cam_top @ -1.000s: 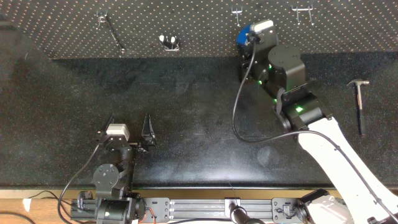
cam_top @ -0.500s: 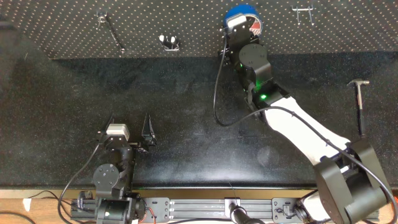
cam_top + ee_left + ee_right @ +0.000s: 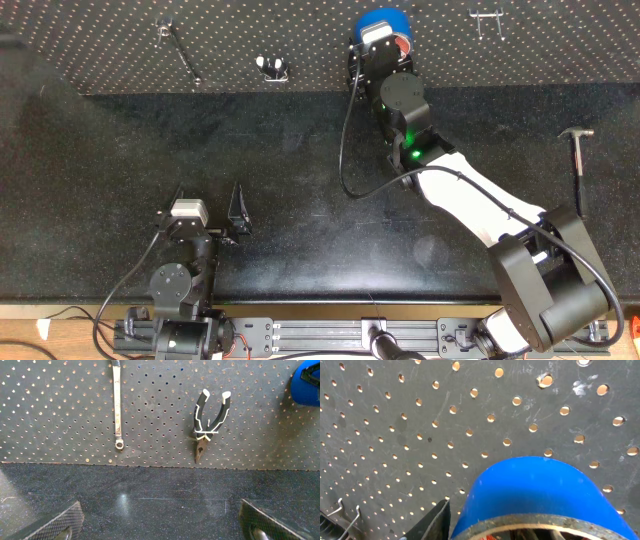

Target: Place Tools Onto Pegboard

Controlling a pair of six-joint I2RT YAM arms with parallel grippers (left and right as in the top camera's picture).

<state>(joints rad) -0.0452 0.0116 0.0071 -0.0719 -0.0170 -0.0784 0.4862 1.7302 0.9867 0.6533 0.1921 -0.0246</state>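
My right gripper (image 3: 377,32) is up against the pegboard (image 3: 300,40) at the back, opening at a round blue roll of tape. In the right wrist view the blue roll of tape sits very close to the board's holes, with one dark finger (image 3: 437,520) beside it. A wrench (image 3: 180,52) and black-and-white pliers (image 3: 272,67) hang on the board to the left. A hammer (image 3: 577,165) lies on the table at the far right. My left gripper (image 3: 210,205) rests open near the front left, facing the wrench (image 3: 117,405) and pliers (image 3: 210,420).
An unused double hook (image 3: 487,20) sticks out of the pegboard at the upper right, and a wire hook (image 3: 345,510) lies near the roll of tape. The black table (image 3: 300,170) stretches between the arms. The right arm's cable (image 3: 345,150) loops over the middle.
The right arm has swung left and up along the pegboard, carrying the blue roll of tape closer to the board. The left arm has stayed still.
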